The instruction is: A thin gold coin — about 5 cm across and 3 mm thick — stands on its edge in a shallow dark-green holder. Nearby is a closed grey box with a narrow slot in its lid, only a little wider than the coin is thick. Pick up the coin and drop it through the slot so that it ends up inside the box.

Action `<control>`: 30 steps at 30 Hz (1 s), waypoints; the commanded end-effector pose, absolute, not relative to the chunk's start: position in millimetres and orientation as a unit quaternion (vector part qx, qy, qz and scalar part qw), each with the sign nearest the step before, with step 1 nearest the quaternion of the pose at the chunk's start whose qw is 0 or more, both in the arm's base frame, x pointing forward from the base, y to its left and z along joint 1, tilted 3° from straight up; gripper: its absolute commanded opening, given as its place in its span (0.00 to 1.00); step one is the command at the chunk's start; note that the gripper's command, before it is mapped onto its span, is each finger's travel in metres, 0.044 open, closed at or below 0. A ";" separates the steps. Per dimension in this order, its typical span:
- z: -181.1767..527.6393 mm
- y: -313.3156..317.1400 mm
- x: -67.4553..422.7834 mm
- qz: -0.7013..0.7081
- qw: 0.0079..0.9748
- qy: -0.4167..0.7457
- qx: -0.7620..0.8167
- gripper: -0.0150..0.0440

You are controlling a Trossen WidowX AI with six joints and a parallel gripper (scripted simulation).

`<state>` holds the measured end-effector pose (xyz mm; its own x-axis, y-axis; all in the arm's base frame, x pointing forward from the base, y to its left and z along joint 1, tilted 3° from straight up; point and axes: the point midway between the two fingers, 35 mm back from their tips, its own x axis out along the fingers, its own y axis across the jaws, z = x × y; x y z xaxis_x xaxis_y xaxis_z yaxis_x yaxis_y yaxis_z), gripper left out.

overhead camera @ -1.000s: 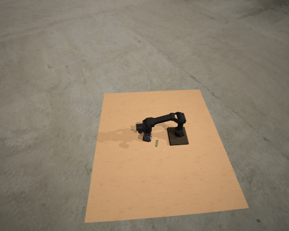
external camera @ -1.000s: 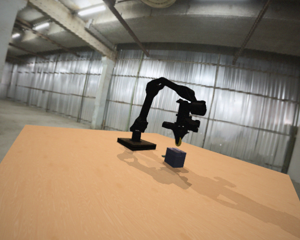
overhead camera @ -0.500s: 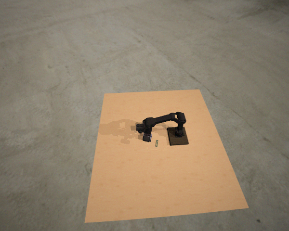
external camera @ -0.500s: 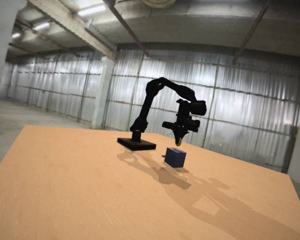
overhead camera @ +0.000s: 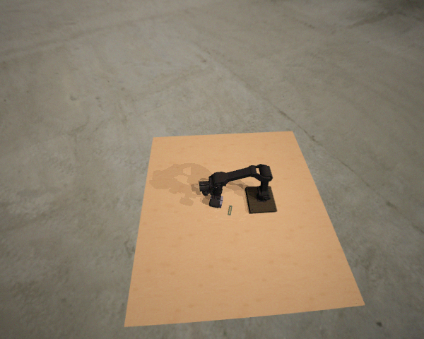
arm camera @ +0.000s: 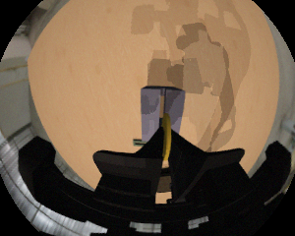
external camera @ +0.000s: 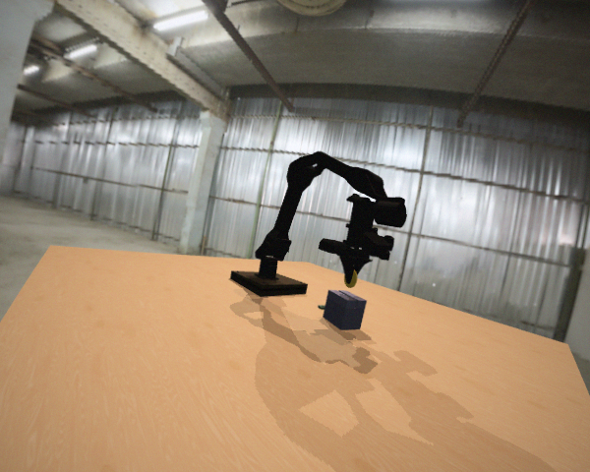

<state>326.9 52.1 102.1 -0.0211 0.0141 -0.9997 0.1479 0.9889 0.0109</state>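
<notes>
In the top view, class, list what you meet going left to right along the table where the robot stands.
Arm's shadow → claw over the grey box → green holder → dark base plate.

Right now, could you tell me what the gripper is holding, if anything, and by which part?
The gripper is shut on the gold coin, pinching its upper part by the flat faces; its lower edge hangs free above the grey box.
</notes>
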 end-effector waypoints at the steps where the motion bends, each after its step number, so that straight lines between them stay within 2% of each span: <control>1: 101.2 52.2 326.7 -0.049 0.697 0.713 0.057 0.25; 30: 84.8 52.6 326.1 -0.050 0.697 0.713 0.059 0.25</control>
<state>326.9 52.6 87.4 -0.0182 0.0145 -0.9997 0.1484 0.9889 0.0117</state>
